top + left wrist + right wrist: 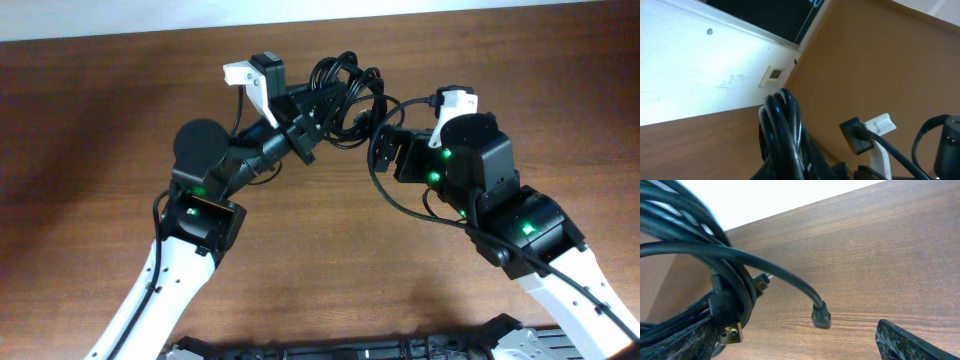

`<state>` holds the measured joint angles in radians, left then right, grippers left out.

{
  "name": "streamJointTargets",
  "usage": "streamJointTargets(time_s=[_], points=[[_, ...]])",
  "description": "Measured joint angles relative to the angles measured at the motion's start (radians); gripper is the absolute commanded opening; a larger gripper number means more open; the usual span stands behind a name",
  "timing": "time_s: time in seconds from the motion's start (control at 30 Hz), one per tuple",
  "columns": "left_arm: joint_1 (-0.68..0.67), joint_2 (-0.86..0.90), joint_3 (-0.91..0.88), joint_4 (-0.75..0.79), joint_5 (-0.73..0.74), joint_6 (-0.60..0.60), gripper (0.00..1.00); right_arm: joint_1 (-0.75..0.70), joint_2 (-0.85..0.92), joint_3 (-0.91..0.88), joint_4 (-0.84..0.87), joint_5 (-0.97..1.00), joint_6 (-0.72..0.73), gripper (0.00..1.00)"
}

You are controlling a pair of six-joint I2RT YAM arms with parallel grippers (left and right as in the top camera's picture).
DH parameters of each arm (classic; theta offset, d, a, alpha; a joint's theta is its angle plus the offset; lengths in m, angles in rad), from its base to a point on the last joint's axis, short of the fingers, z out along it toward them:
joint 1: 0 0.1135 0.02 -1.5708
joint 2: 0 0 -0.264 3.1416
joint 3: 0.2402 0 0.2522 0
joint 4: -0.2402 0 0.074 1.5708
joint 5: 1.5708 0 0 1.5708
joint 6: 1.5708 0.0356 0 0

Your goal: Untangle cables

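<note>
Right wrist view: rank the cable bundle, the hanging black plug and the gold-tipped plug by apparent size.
1. The cable bundle, clearly largest, though nearest the camera.
2. The black plug and gold-tipped plug: look about alike; differing distance makes ranking unsure.

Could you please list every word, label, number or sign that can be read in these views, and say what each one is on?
No text can be read in any view.
Small rectangular plate on the white wall: too small and blurred to tell whether it bears any text.
The cables and the loose plug: no legible marking shows.
</note>
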<state>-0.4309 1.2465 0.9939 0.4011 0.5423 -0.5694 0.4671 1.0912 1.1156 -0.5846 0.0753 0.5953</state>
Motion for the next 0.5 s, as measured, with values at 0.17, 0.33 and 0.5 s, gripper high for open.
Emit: streamJointTargets(time_s=[0.17, 0.33, 0.5], points=[[0.000, 0.000, -0.001, 0.078, 0.007, -0.001, 0.00, 0.000, -0.036, 0.000, -0.086, 0.086, 0.084, 0.99], [0.000, 0.000, -0.001, 0.105, 0.008, -0.016, 0.00, 0.000, -0.068, 0.001, -0.161, 0.223, 0.111, 0.99], [0.000, 0.000, -0.001, 0.106, 0.006, -0.019, 0.00, 0.000, -0.089, 0.001, -0.115, 0.190, 0.112, 0.99]])
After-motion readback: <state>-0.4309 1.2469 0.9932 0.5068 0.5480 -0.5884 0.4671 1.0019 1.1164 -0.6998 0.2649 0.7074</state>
